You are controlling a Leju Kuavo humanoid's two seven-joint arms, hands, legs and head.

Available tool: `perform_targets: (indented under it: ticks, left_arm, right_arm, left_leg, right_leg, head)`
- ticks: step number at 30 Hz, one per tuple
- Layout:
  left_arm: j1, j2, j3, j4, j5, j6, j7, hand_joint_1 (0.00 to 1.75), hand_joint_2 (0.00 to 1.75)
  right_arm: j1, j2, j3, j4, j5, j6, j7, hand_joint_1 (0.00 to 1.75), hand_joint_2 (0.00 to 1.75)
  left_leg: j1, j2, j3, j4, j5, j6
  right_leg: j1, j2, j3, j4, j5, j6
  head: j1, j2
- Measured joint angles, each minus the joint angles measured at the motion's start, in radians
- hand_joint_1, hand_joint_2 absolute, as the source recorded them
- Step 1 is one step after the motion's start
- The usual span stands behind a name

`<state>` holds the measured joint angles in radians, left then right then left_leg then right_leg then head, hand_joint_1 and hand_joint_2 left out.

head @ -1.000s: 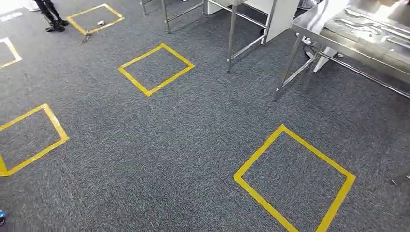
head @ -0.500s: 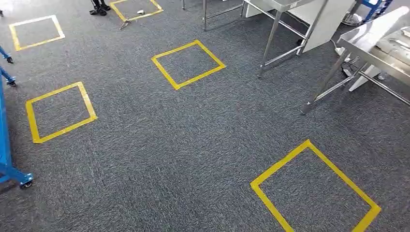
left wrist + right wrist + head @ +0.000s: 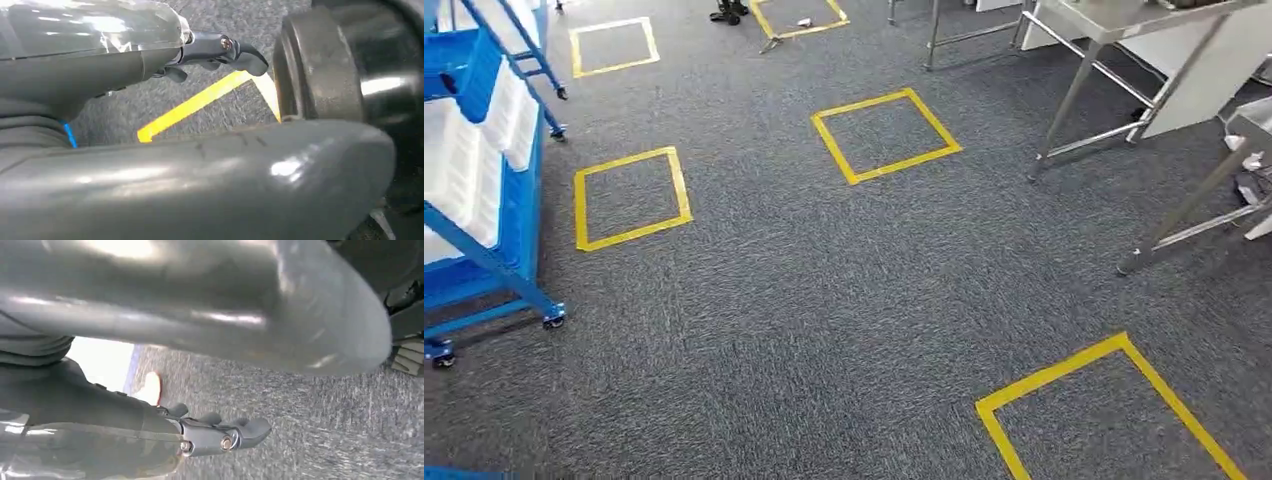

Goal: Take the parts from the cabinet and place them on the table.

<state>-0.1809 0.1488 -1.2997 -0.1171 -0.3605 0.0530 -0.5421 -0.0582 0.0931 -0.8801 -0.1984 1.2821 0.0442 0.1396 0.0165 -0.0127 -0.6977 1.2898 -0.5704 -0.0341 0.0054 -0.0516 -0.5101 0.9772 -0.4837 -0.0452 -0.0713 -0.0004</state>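
2 hands hang beside the robot's body over grey carpet, each holding nothing. The left hand (image 3: 150, 70) shows its dark fingers (image 3: 235, 50) stretched out straight and lying close together, with a strip of yellow tape (image 3: 200, 102) on the carpet just beyond them. The right hand (image 3: 150, 435) looks the same, its fingers (image 3: 235, 432) extended side by side above bare carpet.

The blue cabinet (image 3: 484, 270), a wheeled rack carrying white trays (image 3: 469, 175) and a blue bin (image 3: 464, 65), stands well ahead of the left hand, off to the robot's left. The steel table (image 3: 1124, 20) stands well ahead of the right hand, far to the right, with a 2nd steel frame (image 3: 1194, 210) nearer. I cannot make out any parts in the rack.

Compared with 0.5 s ago, the whole head view has swung left: the yellow floor squares (image 3: 629, 197) have slid rightward across the picture, the tables have drifted toward its right edge, and much more of the cabinet has come into sight. This is camera motion, not movement of the things.
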Motion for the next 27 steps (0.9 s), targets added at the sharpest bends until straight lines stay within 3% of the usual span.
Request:
perform_targets:
  ticks: [2, 3, 4, 5, 8, 9, 10, 11, 12, 13, 14, 15, 16, 17, 18, 19, 20, 22, 23, 24, 25, 26, 27]
  left_arm:
    - [0.003, 0.001, 0.000, 0.000, 0.000, 0.001, 0.000, 0.00, 0.00]
    - [0.001, 0.001, 0.000, 0.000, 0.000, 0.001, 0.000, 0.00, 0.00]
    - [-0.003, 0.000, 0.000, 0.000, 0.000, 0.003, 0.000, 0.00, 0.00]
    - [-0.004, 0.000, 0.000, 0.000, 0.000, 0.006, 0.000, 0.00, 0.00]
    - [0.006, 0.003, -0.001, 0.000, 0.001, 0.013, 0.000, 0.00, 0.00]
    - [0.007, 0.003, -0.001, 0.000, 0.000, 0.013, -0.001, 0.00, 0.00]
    - [0.006, 0.003, -0.002, 0.000, -0.007, 0.014, -0.002, 0.00, 0.00]
    - [0.002, 0.003, -0.002, 0.000, -0.011, 0.014, -0.002, 0.00, 0.00]
    - [-0.003, 0.003, -0.002, 0.000, -0.012, 0.016, -0.003, 0.00, 0.00]
    - [-0.006, 0.003, -0.003, 0.000, -0.012, 0.016, -0.003, 0.00, 0.00]
    - [-0.006, 0.003, -0.004, 0.000, -0.012, 0.016, -0.003, 0.00, 0.00]
    - [-0.005, 0.003, -0.006, 0.000, -0.012, 0.016, -0.003, 0.00, 0.00]
    - [-0.005, 0.003, -0.008, 0.000, -0.013, 0.016, -0.003, 0.00, 0.00]
    - [-0.005, 0.003, -0.010, 0.000, -0.016, 0.016, -0.003, 0.00, 0.00]
    - [-0.006, 0.003, -0.011, 0.000, -0.019, 0.016, -0.003, 0.00, 0.00]
    - [-0.008, 0.003, -0.013, 0.000, -0.019, 0.016, -0.003, 0.00, 0.00]
    - [-0.014, 0.003, -0.017, 0.000, -0.019, 0.016, -0.003, 0.00, 0.00]
    - [-0.018, 0.003, -0.023, 0.000, -0.019, 0.015, -0.003, 0.00, 0.00]
    - [-0.016, 0.003, -0.024, 0.000, -0.019, 0.014, -0.003, 0.00, 0.00]
    - [-0.015, 0.004, -0.025, 0.000, -0.019, 0.014, -0.003, 0.00, 0.00]
    - [-0.014, 0.004, -0.025, 0.000, -0.019, 0.013, -0.002, 0.00, 0.00]
    - [-0.019, 0.004, -0.026, 0.000, -0.024, 0.013, -0.002, 0.00, 0.00]
    - [-0.026, 0.004, -0.026, 0.000, -0.028, 0.013, 0.000, 0.00, 0.00]
  right_arm:
    - [0.000, 0.001, 0.000, 0.000, -0.004, 0.000, -0.002, 0.00, 0.00]
    - [0.000, 0.003, 0.000, 0.000, -0.005, 0.000, -0.002, 0.00, 0.00]
    - [0.000, 0.003, -0.001, 0.000, -0.008, 0.000, -0.002, 0.00, 0.00]
    - [0.000, 0.003, -0.001, 0.000, -0.009, 0.000, -0.002, 0.00, 0.00]
    - [-0.008, 0.006, -0.004, 0.000, -0.011, 0.000, -0.002, 0.00, 0.00]
    - [-0.009, 0.006, -0.005, 0.000, -0.011, 0.000, -0.002, 0.00, 0.00]
    - [-0.007, 0.006, -0.007, 0.000, -0.013, 0.000, -0.001, 0.00, 0.00]
    - [-0.004, 0.006, -0.009, 0.000, -0.014, 0.001, -0.001, 0.00, 0.00]
    - [-0.001, 0.006, -0.011, 0.000, -0.014, 0.000, -0.001, 0.00, 0.00]
    - [0.000, 0.006, -0.013, 0.000, -0.015, 0.000, -0.001, 0.00, 0.00]
    - [0.001, 0.007, -0.015, 0.001, -0.016, 0.000, 0.000, 0.00, 0.00]
    - [0.003, 0.008, -0.017, 0.001, -0.016, 0.000, 0.000, 0.00, 0.00]
    - [0.003, 0.008, -0.018, 0.001, -0.016, 0.000, 0.001, 0.00, 0.00]
    - [0.004, 0.008, -0.018, 0.001, -0.017, 0.000, 0.001, 0.00, 0.00]
    - [0.003, 0.008, -0.019, 0.001, -0.017, -0.001, 0.001, 0.00, 0.00]
    - [0.007, 0.008, -0.020, 0.001, -0.018, -0.003, 0.001, 0.00, 0.00]
    - [0.007, 0.008, -0.021, 0.001, -0.019, -0.003, 0.001, 0.00, 0.00]
    - [0.005, 0.010, -0.023, 0.001, -0.023, -0.004, 0.000, 0.00, 0.00]
    - [0.002, 0.010, -0.024, 0.001, -0.024, -0.005, 0.000, 0.00, 0.00]
    - [0.002, 0.011, -0.025, 0.001, -0.026, -0.006, 0.000, 0.00, 0.00]
    - [0.002, 0.013, -0.025, 0.001, -0.027, -0.006, -0.001, 0.00, 0.00]
    - [0.003, 0.014, -0.026, 0.001, -0.027, -0.006, -0.004, 0.00, 0.00]
    - [0.006, 0.014, -0.027, 0.001, -0.027, -0.005, -0.006, 0.00, 0.00]
  left_leg:
    - [0.004, 0.018, 0.082, -0.142, 0.070, -0.005]
    - [0.004, 0.051, 0.136, -0.232, 0.102, -0.006]
    - [-0.001, 0.107, 0.162, -0.287, 0.095, 0.002]
    - [-0.005, 0.088, 0.163, -0.289, 0.103, 0.015]
    - [-0.010, 0.056, 0.155, -0.288, 0.103, 0.032]
    - [-0.002, 0.045, 0.163, -0.296, 0.111, 0.041]
    - [-0.003, 0.037, 0.161, -0.297, 0.114, 0.045]
    - [-0.003, 0.027, 0.157, -0.297, 0.117, 0.051]
    - [-0.004, 0.015, 0.154, -0.297, 0.119, 0.053]
    - [-0.005, 0.001, 0.151, -0.296, 0.119, 0.054]
    - [-0.006, -0.014, 0.151, -0.295, 0.119, 0.054]
    - [-0.006, -0.027, 0.152, -0.295, 0.120, 0.053]
    - [-0.006, -0.043, 0.154, -0.294, 0.120, 0.053]
    - [-0.006, -0.058, 0.156, -0.293, 0.120, 0.051]
    - [-0.005, -0.073, 0.157, -0.292, 0.120, 0.048]
    - [-0.003, -0.083, 0.153, -0.292, 0.120, 0.044]
    - [-0.009, -0.095, 0.147, -0.284, 0.119, 0.035]
    - [-0.002, -0.120, 0.138, -0.289, 0.126, 0.020]
    - [0.000, -0.133, 0.137, -0.293, 0.130, 0.011]
    - [0.000, -0.140, 0.132, -0.292, 0.129, 0.004]
    - [0.001, -0.081, 0.124, -0.270, 0.111, 0.007]
    - [-0.002, -0.037, 0.098, -0.214, 0.073, 0.007]
    - [0.000, -0.016, 0.064, -0.139, 0.032, 0.005]
  right_leg:
    - [-0.002, -0.028, 0.001, 0.005, -0.005, 0.006]
    - [-0.002, -0.040, 0.003, 0.011, -0.009, 0.010]
    - [0.002, -0.051, 0.002, 0.018, -0.016, 0.018]
    - [0.006, -0.061, 0.004, 0.023, -0.022, 0.023]
    - [0.003, -0.090, 0.011, 0.022, -0.024, 0.036]
    - [-0.003, -0.072, 0.009, 0.029, -0.033, 0.047]
    - [-0.008, -0.010, 0.000, 0.053, -0.054, 0.054]
    - [-0.010, 0.029, -0.028, 0.115, -0.097, 0.056]
    - [-0.012, 0.044, -0.072, 0.208, -0.145, 0.057]
    - [-0.013, 0.048, -0.112, 0.289, -0.175, 0.059]
    - [-0.013, 0.048, -0.140, 0.346, -0.185, 0.059]
    - [-0.014, 0.048, -0.145, 0.348, -0.166, 0.060]
    - [-0.016, 0.050, -0.127, 0.304, -0.126, 0.059]
    - [-0.018, 0.056, -0.092, 0.223, -0.074, 0.056]
    - [-0.020, 0.075, -0.054, 0.132, -0.026, 0.053]
    - [-0.024, 0.137, -0.027, 0.058, -0.004, 0.049]
    - [-0.026, 0.156, -0.021, 0.038, -0.011, 0.047]
    - [-0.018, 0.131, -0.024, 0.044, -0.011, 0.043]
    - [-0.015, 0.119, -0.022, 0.042, -0.010, 0.036]
    - [-0.023, 0.104, -0.020, 0.030, -0.003, 0.027]
    - [-0.023, 0.086, -0.017, 0.024, 0.001, 0.018]
    - [-0.020, 0.074, -0.018, 0.024, 0.001, 0.010]
    - [-0.016, 0.057, -0.019, 0.024, 0.000, 0.007]
  head:
    - [0.000, 0.000]
    - [0.000, 0.000]
    - [0.000, 0.000]
    - [0.001, 0.000]
    - [0.000, 0.000]
    - [0.000, 0.000]
    - [0.000, 0.000]
    - [0.000, 0.000]
    - [0.000, 0.000]
    - [0.000, 0.000]
    - [0.000, 0.000]
    - [0.000, 0.000]
    - [0.000, 0.000]
    - [0.000, 0.000]
    - [0.000, 0.000]
    - [0.000, 0.000]
    - [0.000, 0.000]
    - [0.000, 0.000]
    - [0.000, 0.000]
    - [0.000, 0.000]
    - [0.000, 0.000]
    - [0.000, 0.000]
    - [0.000, 0.000]
